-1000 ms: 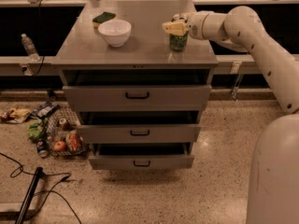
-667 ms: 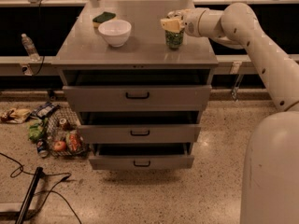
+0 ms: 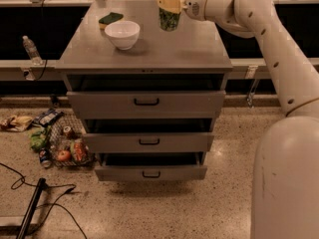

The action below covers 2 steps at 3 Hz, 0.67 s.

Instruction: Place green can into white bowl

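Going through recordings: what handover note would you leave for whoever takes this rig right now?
Gripper: shut on the green can, holding it near its top, over the back of the cabinet top.
White bowl: on the same top, toward the picture's left of the can, empty, with a green sponge just behind it.
Done: can grasped; it looks lifted off the surface, though that is hard to confirm.
Left: carry the can over the bowl, lower it in, release.
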Each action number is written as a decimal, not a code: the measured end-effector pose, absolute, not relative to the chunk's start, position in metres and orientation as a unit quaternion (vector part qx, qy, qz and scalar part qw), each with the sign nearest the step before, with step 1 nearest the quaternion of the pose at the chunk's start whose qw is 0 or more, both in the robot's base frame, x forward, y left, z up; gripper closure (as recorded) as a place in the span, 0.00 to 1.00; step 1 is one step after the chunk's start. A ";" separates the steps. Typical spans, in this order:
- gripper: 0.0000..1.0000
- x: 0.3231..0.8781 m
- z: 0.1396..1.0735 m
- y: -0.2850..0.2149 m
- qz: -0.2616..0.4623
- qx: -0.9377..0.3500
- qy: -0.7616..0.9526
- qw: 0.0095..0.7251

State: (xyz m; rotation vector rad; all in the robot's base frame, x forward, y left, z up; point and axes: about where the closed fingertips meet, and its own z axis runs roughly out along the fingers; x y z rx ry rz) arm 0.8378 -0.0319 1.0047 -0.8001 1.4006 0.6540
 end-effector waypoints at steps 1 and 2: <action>1.00 0.834 1.013 -0.027 0.299 -0.353 0.606 0.647; 1.00 0.831 1.024 -0.004 0.317 -0.355 0.589 0.653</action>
